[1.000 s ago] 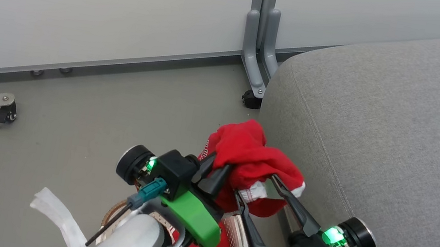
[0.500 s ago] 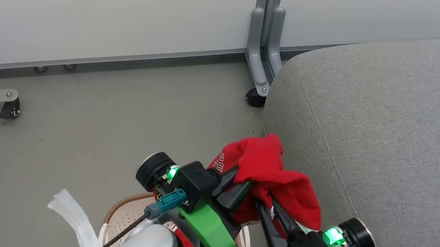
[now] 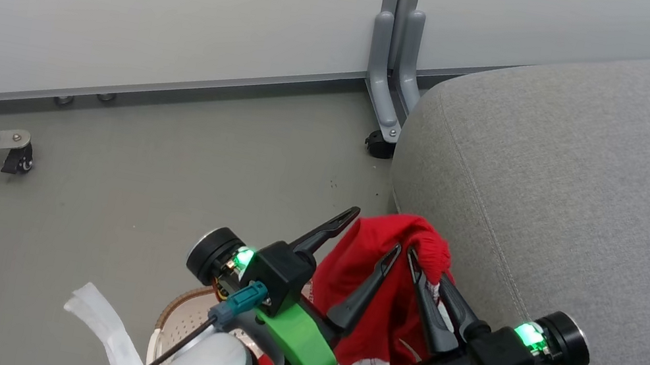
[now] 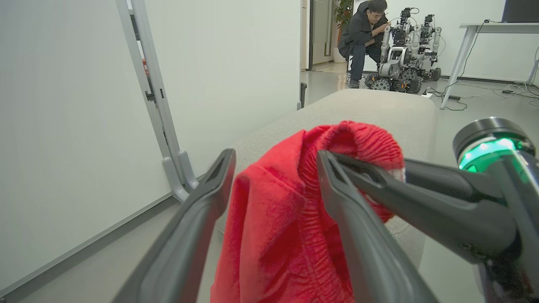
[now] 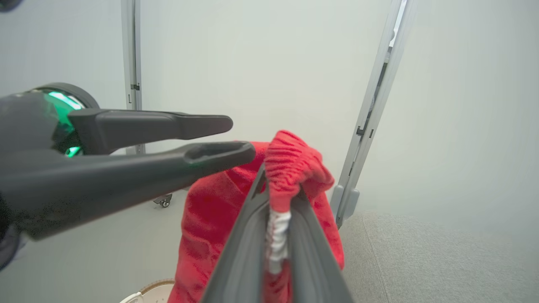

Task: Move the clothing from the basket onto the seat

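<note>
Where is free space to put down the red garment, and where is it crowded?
The grey seat is bare across its whole visible top, rightward from its rounded corner. The floor between the wall panel and the basket is bare too. Crowded: above the basket, where the open left gripper and the right gripper, shut on the red garment, meet.

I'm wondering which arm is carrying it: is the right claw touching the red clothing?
Touching. The right wrist view shows the right claw shut on the clothing, with its red-and-white edge pinched between the two fingers.
</note>
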Robot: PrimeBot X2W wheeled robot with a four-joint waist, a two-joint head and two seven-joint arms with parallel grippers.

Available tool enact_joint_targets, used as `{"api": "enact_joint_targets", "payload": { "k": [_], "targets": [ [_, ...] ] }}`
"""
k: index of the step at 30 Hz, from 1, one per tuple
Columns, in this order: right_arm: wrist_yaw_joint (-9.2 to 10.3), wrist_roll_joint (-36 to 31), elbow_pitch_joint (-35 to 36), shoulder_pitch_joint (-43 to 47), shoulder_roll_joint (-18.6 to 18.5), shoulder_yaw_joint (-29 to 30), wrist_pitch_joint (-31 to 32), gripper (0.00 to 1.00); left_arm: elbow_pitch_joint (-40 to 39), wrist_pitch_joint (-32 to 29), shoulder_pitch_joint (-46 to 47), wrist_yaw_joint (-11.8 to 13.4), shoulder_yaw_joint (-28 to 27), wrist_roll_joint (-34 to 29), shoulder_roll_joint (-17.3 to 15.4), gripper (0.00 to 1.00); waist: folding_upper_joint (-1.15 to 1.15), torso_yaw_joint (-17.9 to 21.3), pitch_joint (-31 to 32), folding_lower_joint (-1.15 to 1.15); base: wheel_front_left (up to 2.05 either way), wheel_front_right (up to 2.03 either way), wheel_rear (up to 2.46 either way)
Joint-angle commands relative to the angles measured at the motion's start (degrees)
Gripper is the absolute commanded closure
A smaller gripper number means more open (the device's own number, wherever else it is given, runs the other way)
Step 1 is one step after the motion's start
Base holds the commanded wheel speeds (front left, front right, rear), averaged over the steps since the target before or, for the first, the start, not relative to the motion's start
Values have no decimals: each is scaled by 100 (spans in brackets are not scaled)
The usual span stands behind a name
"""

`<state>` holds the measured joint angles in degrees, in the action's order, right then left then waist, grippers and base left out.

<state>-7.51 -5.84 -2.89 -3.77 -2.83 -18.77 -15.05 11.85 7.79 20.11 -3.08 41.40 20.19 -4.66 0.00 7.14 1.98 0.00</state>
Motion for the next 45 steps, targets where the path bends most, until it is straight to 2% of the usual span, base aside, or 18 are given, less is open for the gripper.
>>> {"api": "enact_joint_targets", "payload": {
  "k": [1,10,16,20,30,36,39,45],
  "targets": [
    [4,43,47,48,-8,38,-20,100,15,-3,5,-9,12,26,-35,0,0,-12,-2,0,0,0,0],
    [4,-26,135,76,-9,169,-20,100,-35,-11,-26,29,43,72,-85,0,0,-34,-25,0,0,0,0],
    [4,-80,261,69,-9,275,-19,100,-108,9,-7,49,54,71,-126,0,0,158,-80,0,0,0,0],
    [5,-88,446,17,-10,333,-20,100,-178,17,28,67,41,60,-176,0,0,477,-139,0,0,0,0],
    [5,-133,1008,-71,-9,339,-20,100,-453,-37,15,86,139,-5,-313,0,0,1624,-349,0,0,0,0],
    [5,-83,1356,-20,-6,393,-19,100,-611,-95,28,97,189,-42,-400,0,0,2167,-588,0,0,0,0],
    [6,-80,1522,18,-6,458,-20,100,-704,-130,50,75,226,-56,-457,0,0,2349,-722,0,0,0,0],
    [6,-8,1899,72,-4,779,-20,100,-868,-253,166,-43,354,-122,-562,0,0,2432,-1040,0,0,0,0]
  ]
}}
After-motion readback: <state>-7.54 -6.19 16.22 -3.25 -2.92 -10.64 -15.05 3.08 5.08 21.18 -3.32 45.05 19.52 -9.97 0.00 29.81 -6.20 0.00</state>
